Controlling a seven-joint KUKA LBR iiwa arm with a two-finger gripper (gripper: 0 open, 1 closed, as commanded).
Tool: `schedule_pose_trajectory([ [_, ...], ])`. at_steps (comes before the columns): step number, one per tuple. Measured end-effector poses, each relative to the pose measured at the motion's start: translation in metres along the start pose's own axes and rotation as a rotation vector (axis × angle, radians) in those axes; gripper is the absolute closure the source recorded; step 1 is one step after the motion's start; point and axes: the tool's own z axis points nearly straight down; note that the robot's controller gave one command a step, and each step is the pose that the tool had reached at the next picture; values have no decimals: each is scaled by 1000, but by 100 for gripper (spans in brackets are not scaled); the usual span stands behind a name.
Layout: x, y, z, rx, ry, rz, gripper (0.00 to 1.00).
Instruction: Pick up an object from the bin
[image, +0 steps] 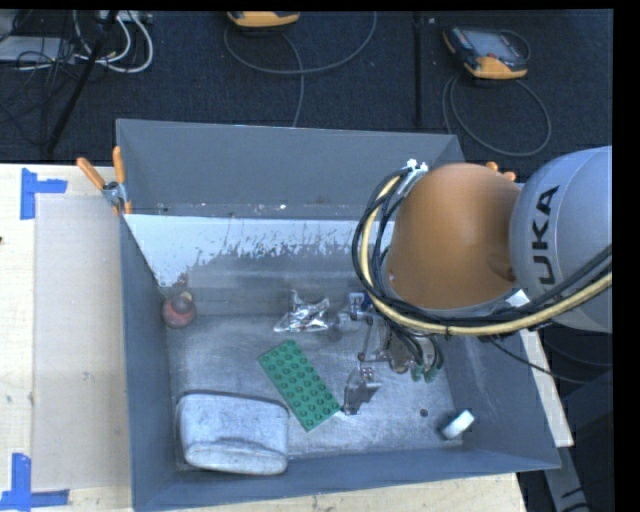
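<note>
Low in the middle of the frame, the gripper (355, 393) hangs down to the floor of the grey metal bin (140, 300), at the end of an arm whose wrist carries an orange cover (450, 235) looped with black and yellow cables. The gripper's tip stands just beside the right long edge of a green studded plate (298, 385), near that plate's lower end. Whether it touches the plate cannot be told, and whether it is released or clenched cannot be made out from this angle. Nothing is seen caught in it.

The green studded plate lies flat on the bin floor, slanting from upper left to lower right, a little below the bin's centre. Above it, near the middle of the bin, lies a crumpled silver scrap (303, 315), apart from the plate. A pale grey padded bundle (232, 432) lies at the lower left, close to the plate's lower end. A small reddish round thing (179, 308) sits by the left wall, well apart from the gripper. A small white block (457, 424) lies at the lower right.
</note>
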Motion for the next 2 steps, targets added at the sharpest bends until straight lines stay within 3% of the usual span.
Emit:
schedule_pose_trajectory([
  [1, -4, -20, 160, -2, -20, -72, 0],
  [2, -6, -20, 156, -2, -23, -71, 100],
])
